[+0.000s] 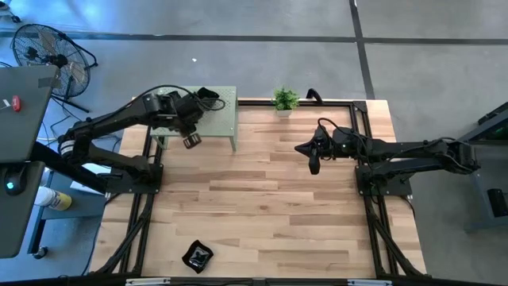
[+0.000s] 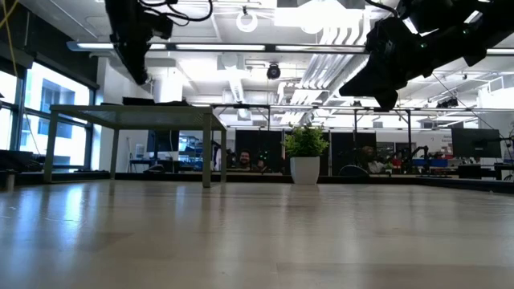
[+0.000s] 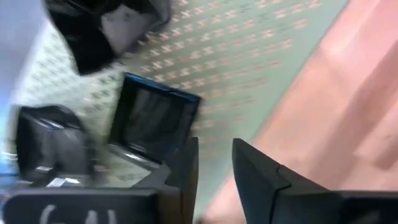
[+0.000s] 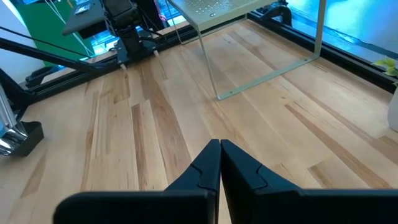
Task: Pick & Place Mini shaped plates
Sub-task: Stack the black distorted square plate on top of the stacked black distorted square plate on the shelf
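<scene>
Green stand (image 1: 226,119) under left hand (image 1: 191,141), parted.

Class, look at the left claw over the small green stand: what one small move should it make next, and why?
Probably move the left claw toward the table's near edge. Its fingers stand apart with nothing between them, and a square black plate lies on the stand beside them, so that plate looks released. One black plate waits at the table's near edge. The right claw hangs shut, idle.
</scene>
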